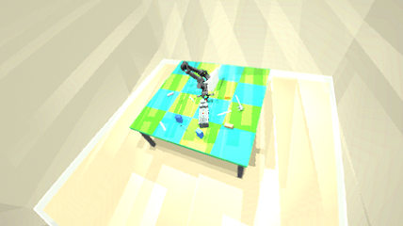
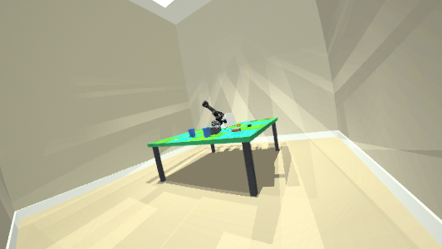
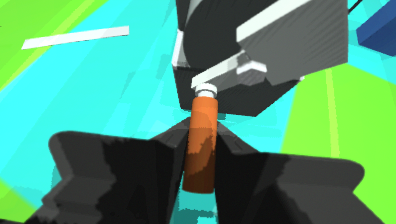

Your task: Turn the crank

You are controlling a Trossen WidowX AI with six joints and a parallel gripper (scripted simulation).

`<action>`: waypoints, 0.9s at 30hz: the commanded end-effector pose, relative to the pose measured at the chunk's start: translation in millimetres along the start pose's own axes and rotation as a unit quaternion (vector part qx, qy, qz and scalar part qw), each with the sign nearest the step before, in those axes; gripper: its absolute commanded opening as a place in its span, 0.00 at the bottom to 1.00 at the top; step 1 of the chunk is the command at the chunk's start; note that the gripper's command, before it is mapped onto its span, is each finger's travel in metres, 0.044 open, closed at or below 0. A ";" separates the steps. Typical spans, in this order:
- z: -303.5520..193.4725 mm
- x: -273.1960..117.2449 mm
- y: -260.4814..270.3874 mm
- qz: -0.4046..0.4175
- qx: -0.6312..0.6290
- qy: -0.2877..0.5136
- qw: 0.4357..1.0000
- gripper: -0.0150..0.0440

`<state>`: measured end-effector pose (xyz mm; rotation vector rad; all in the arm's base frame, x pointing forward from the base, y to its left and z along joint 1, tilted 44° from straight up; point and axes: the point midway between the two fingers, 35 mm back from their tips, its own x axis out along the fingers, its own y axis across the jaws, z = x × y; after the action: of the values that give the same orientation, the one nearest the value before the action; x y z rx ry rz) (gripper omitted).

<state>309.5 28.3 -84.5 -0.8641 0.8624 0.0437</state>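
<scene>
The crank's orange handle (image 3: 202, 135) stands between my fingers in the wrist view, joined by a pale collar to the grey crank arm (image 3: 220, 72). My gripper (image 3: 201, 123) (image 1: 205, 96) is shut on the handle. The machine (image 1: 204, 114) (image 2: 215, 130) is a grey and dark body on the table; in the wrist view its dark housing (image 3: 215, 40) is behind the crank arm. In the top view a tiny red spot (image 1: 203, 113) shows on its top. The brass zero marks cannot be made out, so whether the pointer is level with them cannot be told.
Two blue blocks (image 1: 178, 118) (image 1: 200, 133) stand near the machine on the patterned table (image 1: 227, 149). A white panel (image 1: 213, 81) (image 2: 229, 119) stands beside the arm. White strips (image 1: 162, 126) (image 3: 75, 37) and an orange-tan block (image 1: 229, 126) also lie on the table.
</scene>
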 end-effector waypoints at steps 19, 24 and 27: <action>0.0 0.0 0.0 0.000 0.000 0.000 1.000 1.00; 9.1 -6.9 0.5 0.001 0.001 0.000 1.000 1.00; 16.7 -13.5 0.7 0.001 0.001 0.000 1.000 1.00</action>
<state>305.3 35.9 -80.9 -0.8723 0.8824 0.0550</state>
